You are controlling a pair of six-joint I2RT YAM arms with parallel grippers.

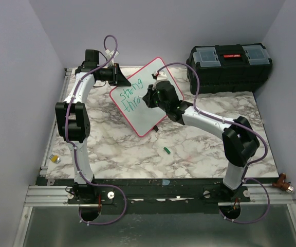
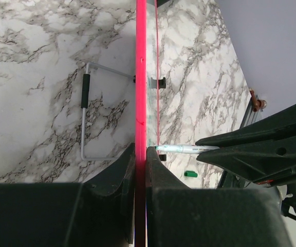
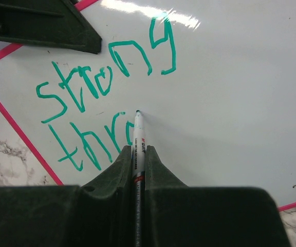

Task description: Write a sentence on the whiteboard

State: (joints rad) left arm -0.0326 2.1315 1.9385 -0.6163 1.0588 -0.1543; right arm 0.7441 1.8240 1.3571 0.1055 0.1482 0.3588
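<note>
The whiteboard, white with a pink-red frame, stands tilted on the marble table. My left gripper is shut on its top-left edge; in the left wrist view the pink frame runs edge-on between the jaws of the left gripper. My right gripper is shut on a white marker whose tip touches the board. The sentence in green reads "strong" above "thro", the last letter partly drawn. It also shows in the top view, beside my right gripper.
A black toolbox stands at the back right. The green marker cap lies on the table in front of the board, also in the left wrist view. The board's wire stand rests behind it. A small object lies at the left edge.
</note>
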